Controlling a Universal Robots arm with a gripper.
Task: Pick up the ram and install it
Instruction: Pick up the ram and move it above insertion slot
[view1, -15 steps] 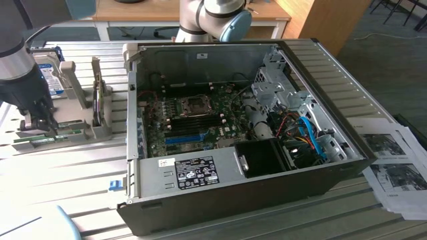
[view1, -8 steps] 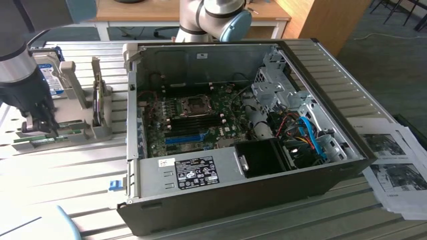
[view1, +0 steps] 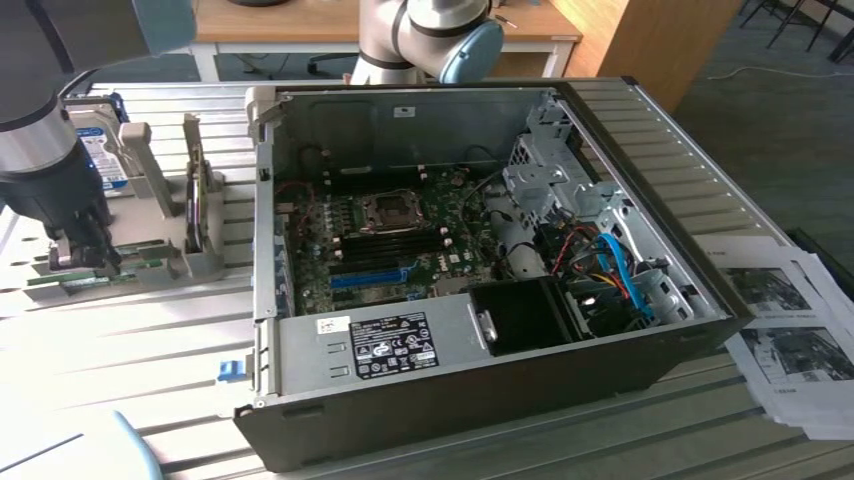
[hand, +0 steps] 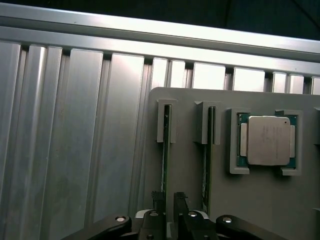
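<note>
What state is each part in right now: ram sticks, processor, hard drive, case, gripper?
gripper: down at the fixture, over the end of one ram.
ram: on edge in its fixture slot, not lifted.
second ram stick: on edge in the neighbouring slot, untouched.
processor: seated in its holder, lid up.
hard drive: upright in its stand.
computer case: side open, motherboard exposed.

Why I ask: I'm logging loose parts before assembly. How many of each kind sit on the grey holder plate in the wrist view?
Long thin green ram sticks, standing on edge in slots: 2
Square silver-capped processor chip in its recess: 1
Total: 3
</note>
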